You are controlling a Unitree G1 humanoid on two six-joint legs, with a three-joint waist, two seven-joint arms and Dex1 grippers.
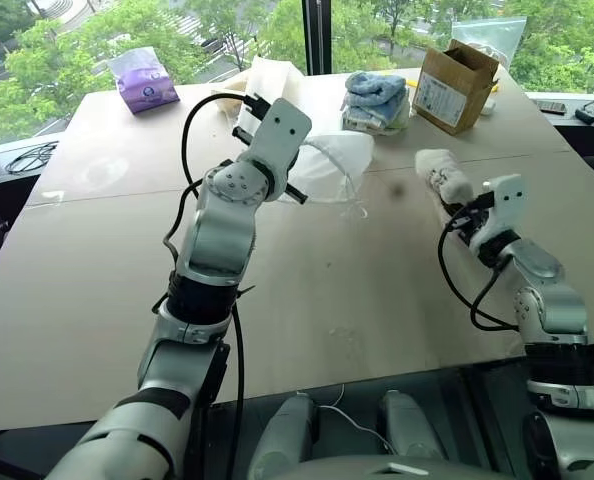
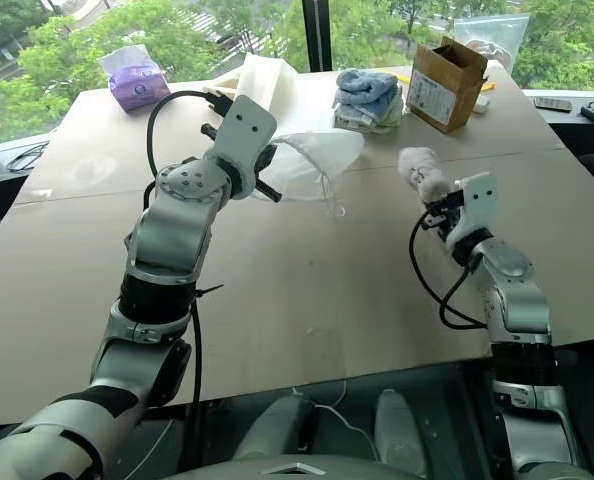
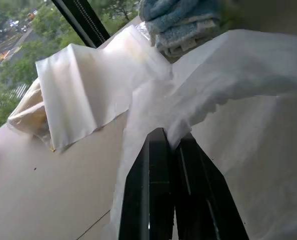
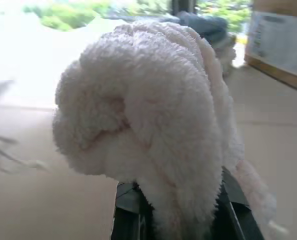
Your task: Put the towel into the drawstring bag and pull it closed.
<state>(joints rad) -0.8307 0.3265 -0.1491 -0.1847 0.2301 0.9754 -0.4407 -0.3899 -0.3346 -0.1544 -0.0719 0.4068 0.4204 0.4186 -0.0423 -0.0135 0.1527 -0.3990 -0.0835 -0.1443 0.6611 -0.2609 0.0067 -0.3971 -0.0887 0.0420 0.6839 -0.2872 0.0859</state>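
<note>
The drawstring bag [image 1: 329, 162] is a thin white pouch lifted off the table at mid-centre, its cords [image 1: 354, 205] dangling down. My left gripper [image 3: 169, 145] is shut on the bag's [image 3: 228, 75] edge, the fabric pinched between its black fingers. To the right, the towel [image 1: 443, 175], a fluffy white bundle, is held up above the table with my right gripper [image 1: 458, 210] shut on its lower end. In the right wrist view the towel [image 4: 148, 110] bulges over the fingers, hiding their tips. Bag and towel are apart, with bare table between them.
A cream flat cloth [image 1: 269, 82] lies behind the bag. Folded blue-and-white towels [image 1: 375, 98] and a cardboard box [image 1: 455, 85] stand at the back right, a purple tissue pack [image 1: 143, 78] at the back left. A clear plastic bag [image 1: 489, 38] sits behind the box.
</note>
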